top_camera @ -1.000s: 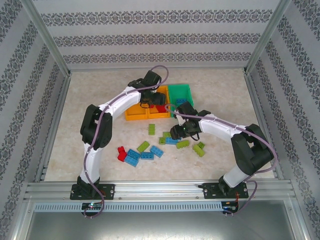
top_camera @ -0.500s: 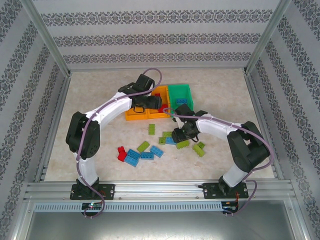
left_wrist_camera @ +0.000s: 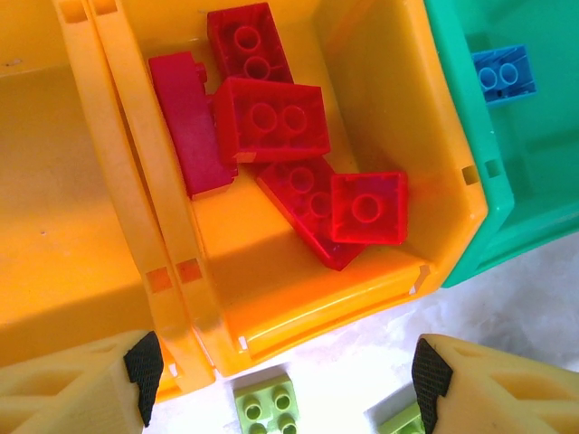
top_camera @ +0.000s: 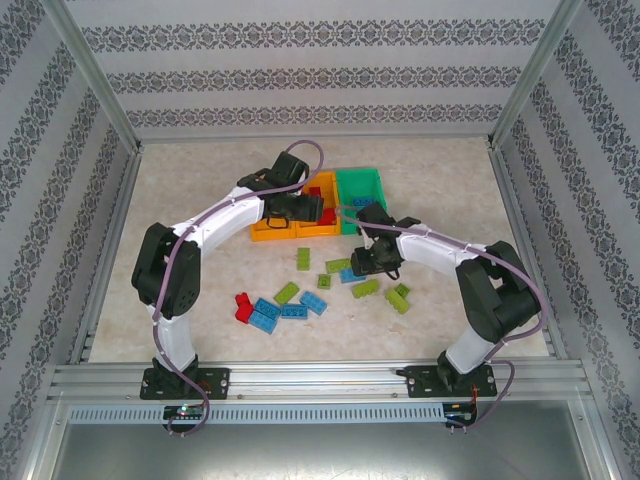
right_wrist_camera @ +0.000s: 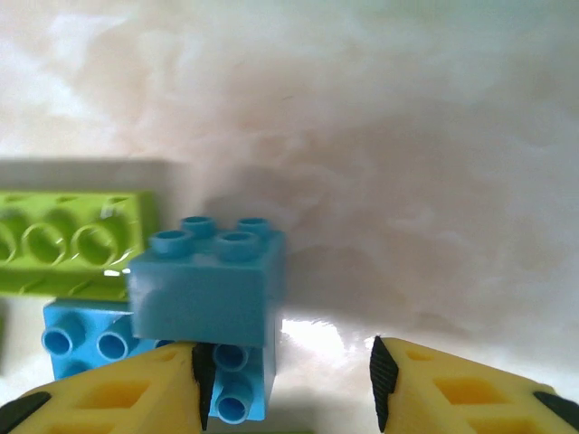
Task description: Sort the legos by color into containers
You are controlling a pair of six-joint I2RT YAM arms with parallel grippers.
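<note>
My left gripper [left_wrist_camera: 288, 375] hangs open over the front part of the orange bins, nothing between its pads. The middle orange bin [left_wrist_camera: 362, 81] holds several red legos [left_wrist_camera: 271, 117]. The left orange bin [left_wrist_camera: 54, 181] looks empty, and the green bin [left_wrist_camera: 507, 181] holds a blue brick [left_wrist_camera: 503, 74]. My right gripper [right_wrist_camera: 289, 375] is low over the table and open. A square blue brick [right_wrist_camera: 213, 280] sits on another blue brick beside its left finger [right_wrist_camera: 136, 389]. In the top view the right gripper [top_camera: 358, 268] is among the scattered legos.
Lime bricks [top_camera: 303, 259] and blue bricks [top_camera: 293, 311] lie spread across the table's middle, with a red brick [top_camera: 242, 305] at the left end. A long lime brick [right_wrist_camera: 68, 244] lies left of the blue pair. Two lime bricks [left_wrist_camera: 267, 407] lie in front of the orange bins.
The left arm's elbow has swung left and its gripper has drawn back a little over the bins. The right gripper has shifted slightly by the blue bricks.
</note>
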